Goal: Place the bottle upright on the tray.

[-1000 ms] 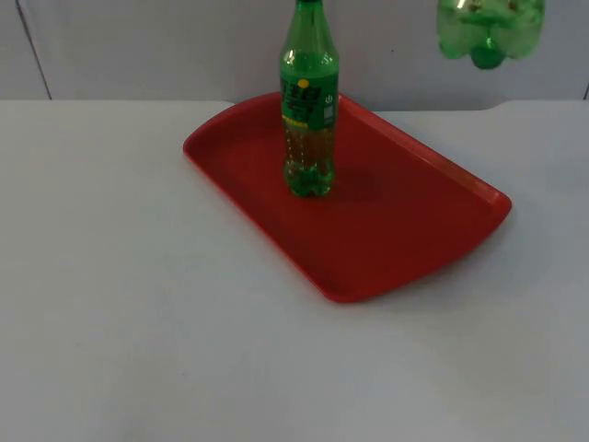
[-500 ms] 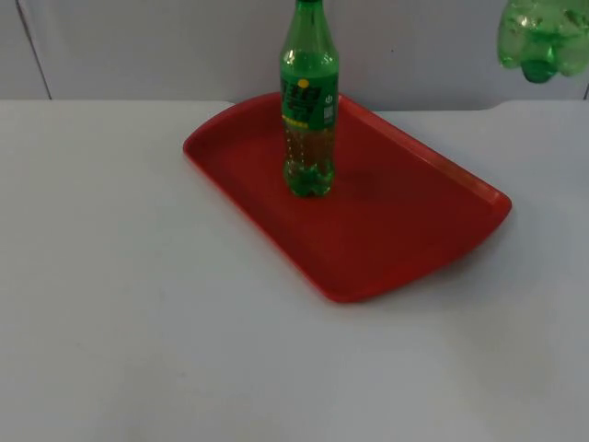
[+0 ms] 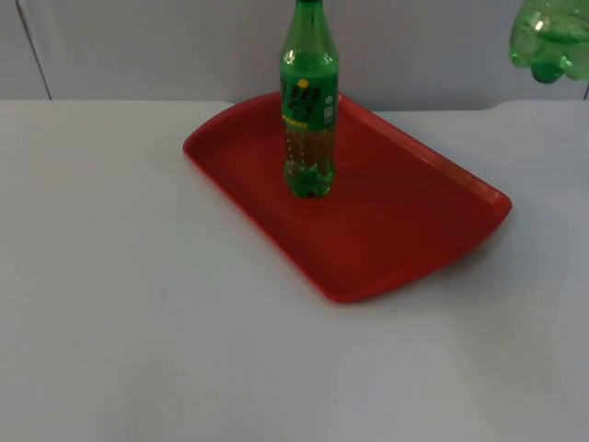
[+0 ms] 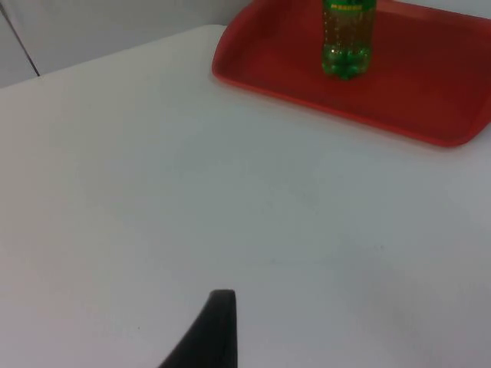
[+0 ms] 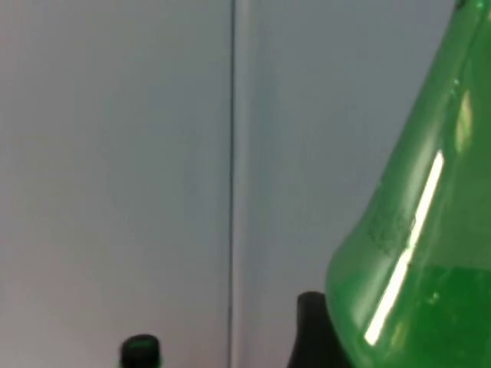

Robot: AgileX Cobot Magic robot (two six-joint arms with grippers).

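Bottles are showing twice in the top view. One green soda bottle (image 3: 309, 101) is standing upright on the red tray (image 3: 396, 230), which is lying on the white table (image 3: 120, 304). A second green bottle (image 3: 550, 41) is hanging in the air with its lobed base showing, well apart from the tray and in front of the grey partition wall (image 3: 156, 46).

From the left wrist, the left gripper (image 4: 209, 337) is waiting low over bare table, and I cannot tell whether it is spread or pressed together. The tray (image 4: 430, 100) is lying well ahead of it, with the standing bottle's lower half (image 4: 347, 38) resting on the tray floor.

From the right wrist, the right gripper (image 5: 322, 337) is pinching the lifted bottle (image 5: 418, 253), whose green body is pressing against the black fingertip (image 5: 309, 326). Beyond this gripper the partition wall (image 5: 115, 153) is running across with a dark vertical seam. The standing bottle's green cap (image 5: 140, 351) is peeking up in front of the wall, which the other views are not giving.
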